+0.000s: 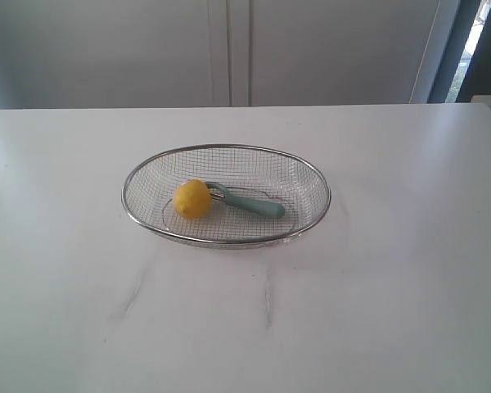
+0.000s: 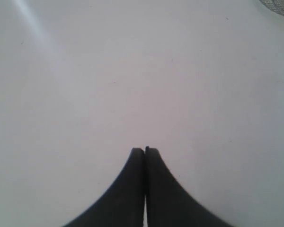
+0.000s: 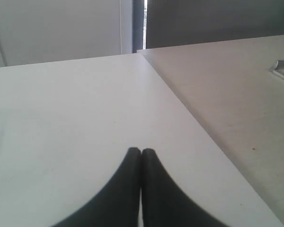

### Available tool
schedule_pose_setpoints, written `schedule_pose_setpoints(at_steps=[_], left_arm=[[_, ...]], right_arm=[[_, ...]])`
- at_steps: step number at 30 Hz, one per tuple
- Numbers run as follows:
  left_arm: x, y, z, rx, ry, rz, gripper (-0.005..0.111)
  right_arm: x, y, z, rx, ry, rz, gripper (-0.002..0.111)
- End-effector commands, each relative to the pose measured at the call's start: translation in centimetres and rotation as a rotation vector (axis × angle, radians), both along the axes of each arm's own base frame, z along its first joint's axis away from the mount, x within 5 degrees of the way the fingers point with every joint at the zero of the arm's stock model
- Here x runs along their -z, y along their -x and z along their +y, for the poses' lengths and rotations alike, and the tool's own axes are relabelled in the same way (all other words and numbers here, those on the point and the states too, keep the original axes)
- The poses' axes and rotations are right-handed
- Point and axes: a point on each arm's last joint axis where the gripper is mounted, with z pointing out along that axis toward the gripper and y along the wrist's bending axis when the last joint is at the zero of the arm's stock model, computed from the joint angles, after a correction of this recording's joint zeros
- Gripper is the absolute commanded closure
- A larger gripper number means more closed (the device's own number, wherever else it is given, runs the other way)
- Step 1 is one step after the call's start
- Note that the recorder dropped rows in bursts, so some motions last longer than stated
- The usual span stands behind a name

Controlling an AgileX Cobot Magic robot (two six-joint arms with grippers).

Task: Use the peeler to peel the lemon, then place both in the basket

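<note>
The lemon [image 1: 192, 198] sits inside the basket [image 1: 229, 147], right beside the peeler's [image 1: 252, 202] head. The peeler lies in the basket too. The left claw [image 2: 145, 150] and the right claw [image 3: 141, 151] are both pinched tight together, holding nothing, outside the basket.

White table [image 1: 409, 270] in front of me, flat, matte, w/ faint grey streaks [image 1: 268, 301] nr the front edge. Directly on it I see the basket [image 1: 304, 185], approx mid-table, upright on its base.
</note>
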Motion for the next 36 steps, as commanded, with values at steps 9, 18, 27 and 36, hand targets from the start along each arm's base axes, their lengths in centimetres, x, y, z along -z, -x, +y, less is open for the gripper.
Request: schedule_pose_setpoints(at_steps=[9, 18, 27, 36], left_arm=[[0.36, 0.05, -0.04, 0.004, 0.003, 0.013, 0.107], [0.36, 0.05, -0.04, 0.004, 0.003, 0.013, 0.107], [0.36, 0.05, -0.04, 0.004, 0.003, 0.013, 0.107], [0.36, 0.05, -0.04, 0.004, 0.003, 0.013, 0.107]], right_arm=[[0.33, -0.01, -0.06, 0.008, 0.008, 0.007, 0.108], [0.51, -0.2, 0.23, -0.041, 0.057, 0.015, 0.108], [0.52, -0.22, 0.3, -0.053, 0.063, 0.018, 0.108], [0.56, -0.31, 0.57, -0.12, 0.063, 0.014, 0.108]])
